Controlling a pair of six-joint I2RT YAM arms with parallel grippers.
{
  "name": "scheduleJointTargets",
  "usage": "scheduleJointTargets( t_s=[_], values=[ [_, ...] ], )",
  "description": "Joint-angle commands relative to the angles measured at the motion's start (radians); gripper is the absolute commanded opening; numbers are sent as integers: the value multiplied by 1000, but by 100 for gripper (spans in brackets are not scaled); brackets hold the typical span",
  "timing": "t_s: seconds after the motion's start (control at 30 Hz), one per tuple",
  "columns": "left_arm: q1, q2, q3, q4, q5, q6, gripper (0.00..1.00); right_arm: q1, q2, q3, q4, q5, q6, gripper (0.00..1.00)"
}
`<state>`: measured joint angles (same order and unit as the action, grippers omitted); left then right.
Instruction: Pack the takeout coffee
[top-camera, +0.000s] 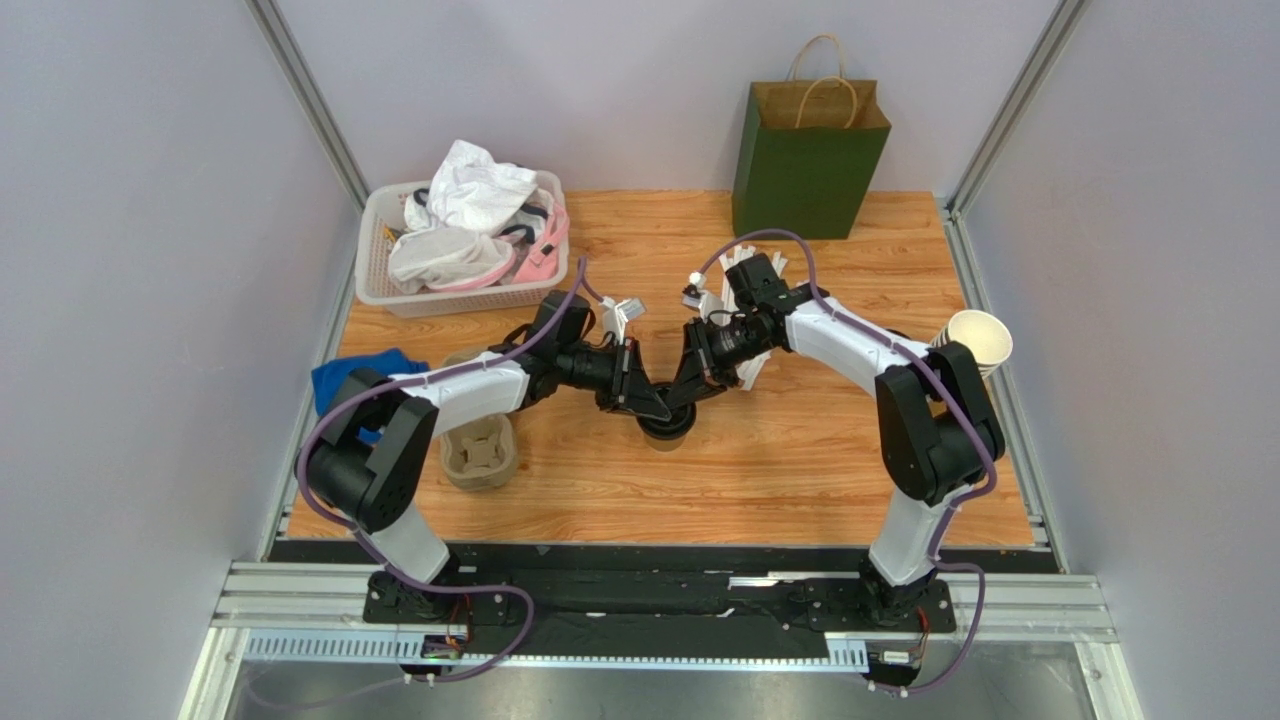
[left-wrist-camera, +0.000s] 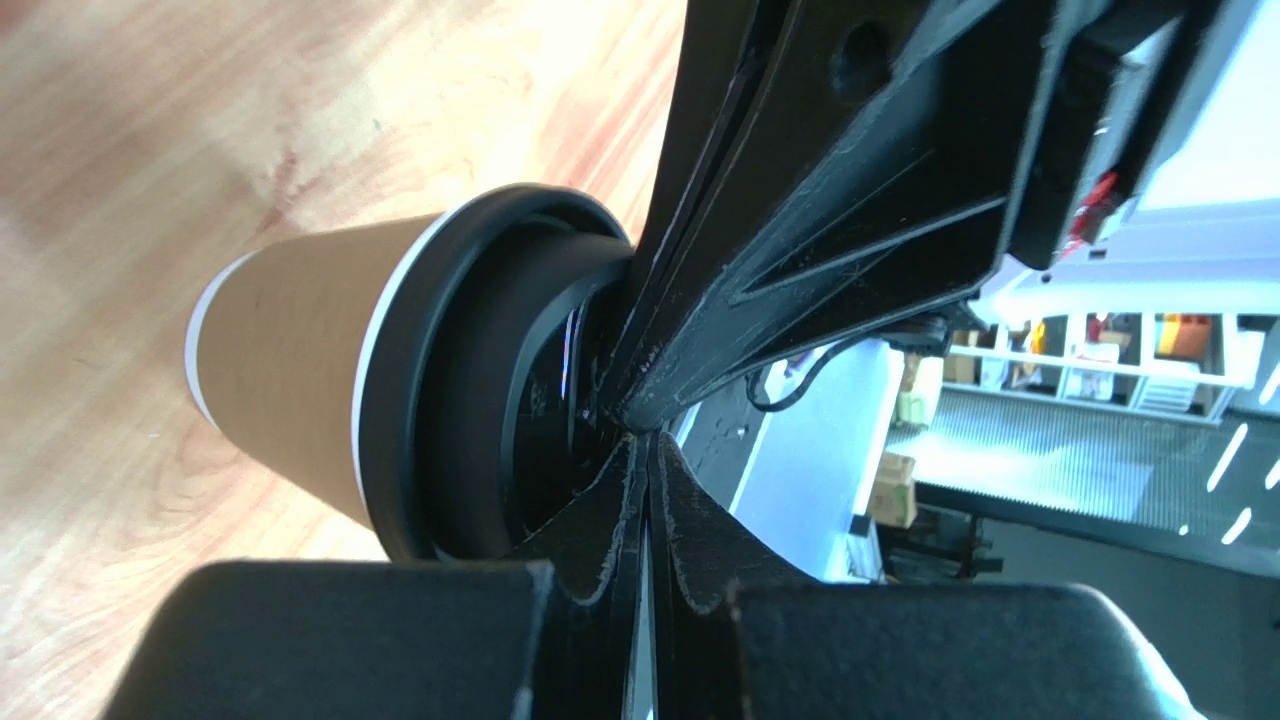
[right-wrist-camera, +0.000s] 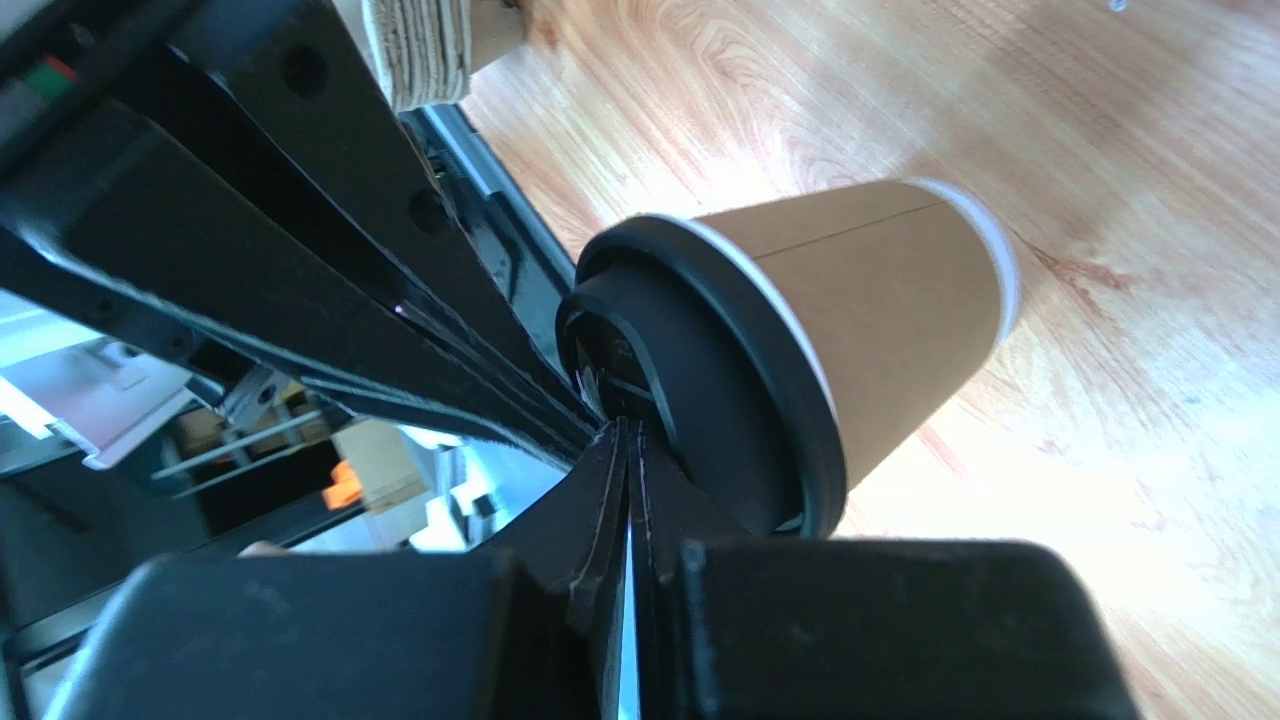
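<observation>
The takeout coffee stands upright mid-table, a brown paper cup with a black lid. Both grippers meet over its lid. My left gripper comes in from the left and is shut, its fingertips pressed together at the lid's top with nothing between them. My right gripper comes in from the right, also shut and empty, its tips against the lid of the cup. The two sets of fingers touch or nearly touch each other.
A green paper bag stands at the back. A white basket of cloths sits back left. A pulp cup carrier and a blue cloth lie left. An open white cup stands at the right edge.
</observation>
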<state>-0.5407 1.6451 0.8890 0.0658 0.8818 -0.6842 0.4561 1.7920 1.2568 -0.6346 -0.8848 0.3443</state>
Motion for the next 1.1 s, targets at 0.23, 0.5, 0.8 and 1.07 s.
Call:
scheduleJointTargets(
  t_s=[0.23, 0.5, 0.8, 1.07],
  values=[
    [21, 53, -22, 19, -12, 2, 3, -40, 118, -31, 42, -33, 25, 0],
    [21, 79, -13, -11, -24, 8, 1, -62, 164, -59, 41, 27, 18, 0],
    [27, 111, -24, -52, -50, 6, 0, -62, 204, -80, 42, 46, 5, 0],
    [30, 133, -28, -61, -66, 2, 0, -63, 251, -79, 35, 90, 1, 0]
  ],
)
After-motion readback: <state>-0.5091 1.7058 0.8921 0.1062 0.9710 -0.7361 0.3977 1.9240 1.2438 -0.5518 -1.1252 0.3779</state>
